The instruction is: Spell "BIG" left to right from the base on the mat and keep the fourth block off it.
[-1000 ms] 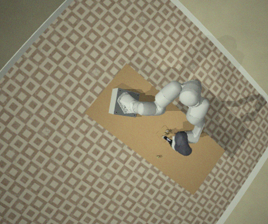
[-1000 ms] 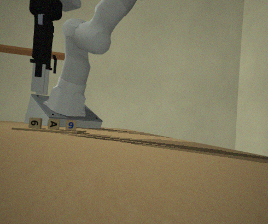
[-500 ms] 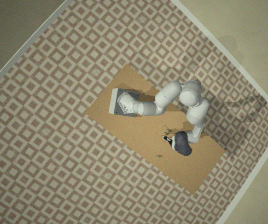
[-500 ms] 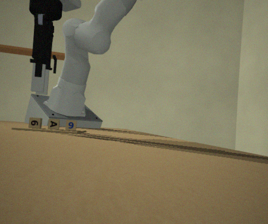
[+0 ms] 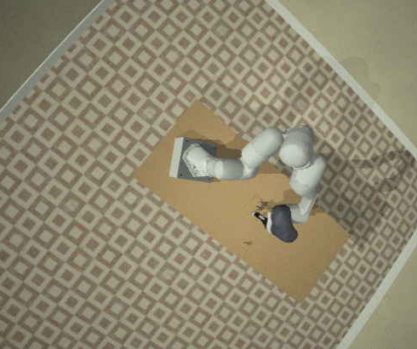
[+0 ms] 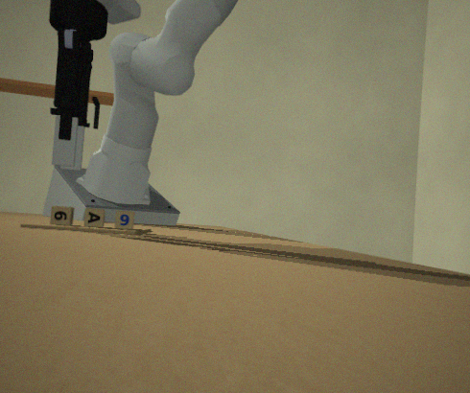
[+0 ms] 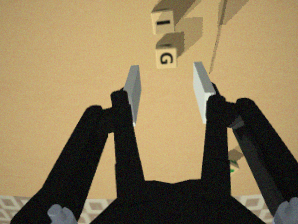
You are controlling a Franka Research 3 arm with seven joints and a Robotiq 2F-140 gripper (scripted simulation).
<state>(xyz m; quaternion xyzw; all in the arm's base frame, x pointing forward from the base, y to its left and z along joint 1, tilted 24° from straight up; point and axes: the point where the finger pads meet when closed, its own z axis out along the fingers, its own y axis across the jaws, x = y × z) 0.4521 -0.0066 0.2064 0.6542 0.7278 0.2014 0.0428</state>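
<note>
As far as can be judged from the wrist and exterior views, nearly finished. Seen near the base: a row of three pale wooden cubes, close together. To identify: pale wooden block with black G on top (image 6: 61,216) (image 7: 166,56) at one end; pale wooden block with black I on top (image 6: 94,217) (image 7: 162,22) probably in the middle; pale wooden block with blue 9 on its side (image 6: 124,219) at the other end, top unseen, presumably B. Apparently resting on the thin tan mat (image 6: 35,226) (image 7: 217,45), almost matched in colour to the brown table (image 5: 189,200) (image 6: 261,312) (image 7: 60,75). Apparently flat; full support under each block not verifiable.

Seen well apart from the row: small pale block with green marking (image 5: 247,243) (image 7: 233,167), judged to be the fourth and off the mat.

Observed on the black two-finger gripper (image 5: 254,214) (image 6: 67,165) (image 7: 166,66): fingers partly apart, holding nothing, raised above the row. Left to do, probably: only to back away and confirm B, spacing and stillness.

Readable: G and I on top, turned sideways in the wrist view; on sides, a 6-like mark and A, both black and sideways, plus upright blue 9. Not found: brands.
</note>
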